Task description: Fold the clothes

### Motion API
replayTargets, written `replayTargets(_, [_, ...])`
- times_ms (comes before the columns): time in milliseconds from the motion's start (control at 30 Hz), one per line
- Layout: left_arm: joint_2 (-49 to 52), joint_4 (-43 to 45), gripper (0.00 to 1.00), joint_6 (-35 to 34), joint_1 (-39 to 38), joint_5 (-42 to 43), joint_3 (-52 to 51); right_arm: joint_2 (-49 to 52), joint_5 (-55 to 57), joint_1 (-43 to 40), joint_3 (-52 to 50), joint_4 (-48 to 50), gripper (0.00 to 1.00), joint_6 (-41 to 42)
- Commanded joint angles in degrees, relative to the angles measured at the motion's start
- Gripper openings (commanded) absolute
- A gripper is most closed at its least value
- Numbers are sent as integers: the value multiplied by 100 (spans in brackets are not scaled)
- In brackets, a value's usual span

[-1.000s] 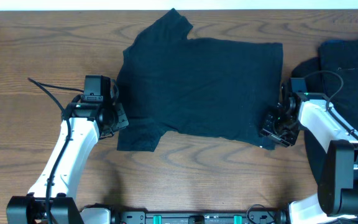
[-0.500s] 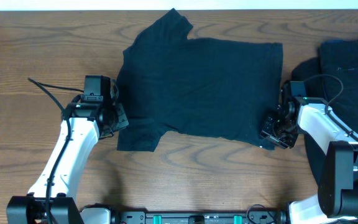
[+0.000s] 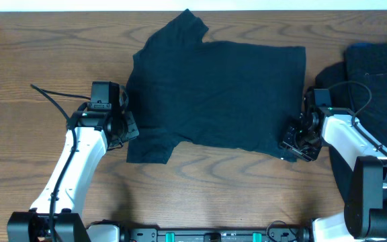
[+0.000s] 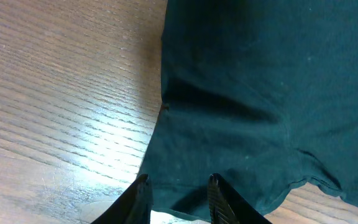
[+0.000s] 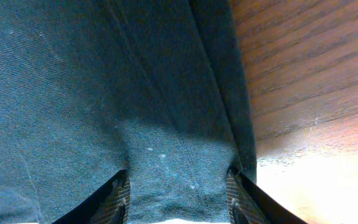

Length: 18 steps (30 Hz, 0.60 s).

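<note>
T-shirt (image 3: 220, 94): dark navy, spread flat mid-table (image 3: 39, 54), one sleeve pointing to the far edge and the other to the near edge at left, hem to the right; a second pile (image 3: 381, 74) of dark cloth lies apart at the far right. Left gripper (image 3: 127, 126): at the shirt's left edge beside the near sleeve, jaws narrow, holding nothing above the fabric. Right gripper (image 3: 293, 142): at the near hem corner, fingers (image 5: 118, 196) wider apart with hem cloth filling the gap; whether it is clamped cannot be told.
</note>
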Motion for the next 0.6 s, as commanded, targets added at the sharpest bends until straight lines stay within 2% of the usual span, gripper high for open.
replayTargets(0, [37,-37,32,-35,-13,-68,-39,114,55,-33,-55,-20,50,-116])
replayTargets(233, [37,-39,32,-35,-13,-68,-39,114,63,-37,662,-828,53,-229])
replayTargets(567, [37,-37,32,-33,-13,-68,-39,116,197,-37,605,-984,54,-70])
